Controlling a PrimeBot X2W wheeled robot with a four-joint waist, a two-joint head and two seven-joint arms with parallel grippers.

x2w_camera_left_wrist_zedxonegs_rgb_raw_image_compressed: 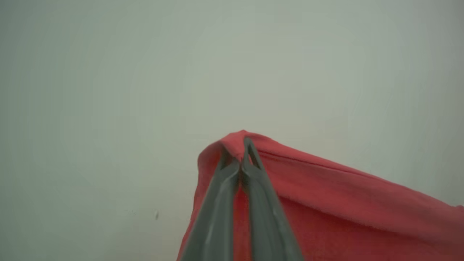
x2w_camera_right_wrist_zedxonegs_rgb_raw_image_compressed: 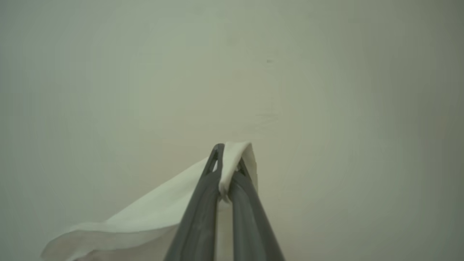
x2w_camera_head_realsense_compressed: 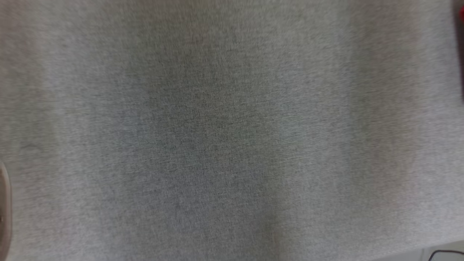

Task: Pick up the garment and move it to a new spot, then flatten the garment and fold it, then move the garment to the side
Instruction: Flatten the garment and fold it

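In the head view we see a grey surface [x2w_camera_head_realsense_compressed: 217, 127], woven-looking and blurred, with a sliver of red [x2w_camera_head_realsense_compressed: 462, 13] at the top right edge. Whether that sliver is the garment we cannot tell.

In the left wrist view the left pincer [x2w_camera_left_wrist_zedxonegs_rgb_raw_image_compressed: 236, 145] is clenched on a raised corner of the red garment [x2w_camera_left_wrist_zedxonegs_rgb_raw_image_compressed: 344, 203]. The fabric drapes away to the right and down against a plain pale background [x2w_camera_left_wrist_zedxonegs_rgb_raw_image_compressed: 108, 90].

In the right wrist view the right pincer [x2w_camera_right_wrist_zedxonegs_rgb_raw_image_compressed: 229, 156] is clamped on a fold of white cloth [x2w_camera_right_wrist_zedxonegs_rgb_raw_image_compressed: 156, 214] that hangs off to the lower left. We cannot tell whether it belongs to the same garment.
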